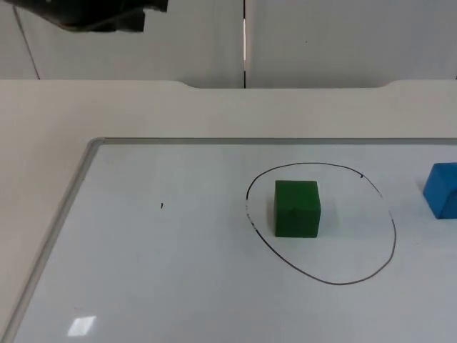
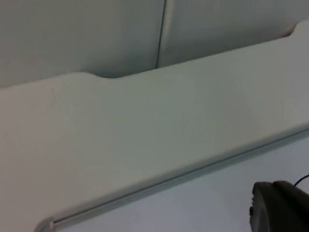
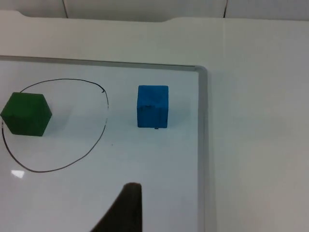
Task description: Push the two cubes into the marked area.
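I find the green cube (image 1: 297, 208) inside the drawn oval (image 1: 394, 236) on the whiteboard (image 1: 178, 286), toward the oval's left side and clear of the line. The blue cube (image 1: 443, 190) sits outside the oval, just beyond its right side, short of the board's frame. Left gripper (image 2: 280, 208) hangs over the board's far edge; right gripper (image 3: 126, 212) hovers nearer than the blue cube. I cannot tell the jaw state of either.

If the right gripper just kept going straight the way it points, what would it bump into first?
Probably the grey panel behind the table: the right gripper's black fingertip points out over the board, past the blue cube. Depth is unclear.
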Motion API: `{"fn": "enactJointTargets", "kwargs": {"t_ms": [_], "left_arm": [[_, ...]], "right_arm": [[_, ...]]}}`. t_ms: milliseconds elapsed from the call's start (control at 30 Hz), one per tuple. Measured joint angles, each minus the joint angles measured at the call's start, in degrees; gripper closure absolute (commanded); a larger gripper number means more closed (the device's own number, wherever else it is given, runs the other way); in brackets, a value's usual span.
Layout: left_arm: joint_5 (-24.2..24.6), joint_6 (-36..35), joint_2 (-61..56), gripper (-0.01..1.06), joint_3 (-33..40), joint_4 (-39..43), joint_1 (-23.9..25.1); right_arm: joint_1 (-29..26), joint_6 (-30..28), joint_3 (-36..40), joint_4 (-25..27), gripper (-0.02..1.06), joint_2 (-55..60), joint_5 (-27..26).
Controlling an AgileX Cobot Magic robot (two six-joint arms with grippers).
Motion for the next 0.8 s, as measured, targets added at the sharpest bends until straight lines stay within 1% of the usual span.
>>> {"fn": "enactJointTargets", "kwargs": {"t_ms": [67,100,233,267,367,433,567,600,767,800], "left_arm": [[0.1,-3.6,-2.3,1.05,0.0,4.1,0.0],[0.1,-3.6,-2.3,1.05,0.0,4.1,0.0],[1.0,-9.5,-6.2,1.05,0.0,10.8,0.0],[1.0,-9.5,-6.2,1.05,0.0,10.8,0.0],[1.9,-12.9,-9.0,1.05,0.0,15.1,0.0],[2.1,-14.0,-9.6,1.05,0.0,16.0,0.2],[4.6,-17.2,-12.3,1.05,0.0,16.9,3.7],[4.6,-17.2,-12.3,1.05,0.0,16.9,3.7],[5.7,-18.5,-17.8,1.05,3.2,15.9,11.1],[5.7,-18.5,-17.8,1.05,3.2,15.9,11.1]], "right_arm": [[0.0,0.0,0.0,-0.1,-0.01,0.0,0.0],[0.0,0.0,0.0,-0.1,-0.01,0.0,0.0],[0.0,0.0,0.0,-0.1,-0.01,0.0,0.0],[0.0,0.0,0.0,-0.1,-0.01,0.0,0.0],[0.0,0.0,0.0,-0.1,-0.01,0.0,0.0],[0.0,0.0,0.0,-0.1,-0.01,0.0,0.0],[0.0,0.0,0.0,-0.1,-0.01,0.0,0.0],[0.0,0.0,0.0,-0.1,-0.01,0.0,0.0],[0.0,-0.3,0.0,-0.1,-0.01,0.0,0.0],[0.0,-0.3,0.0,-0.1,-0.01,0.0,0.0]]}}
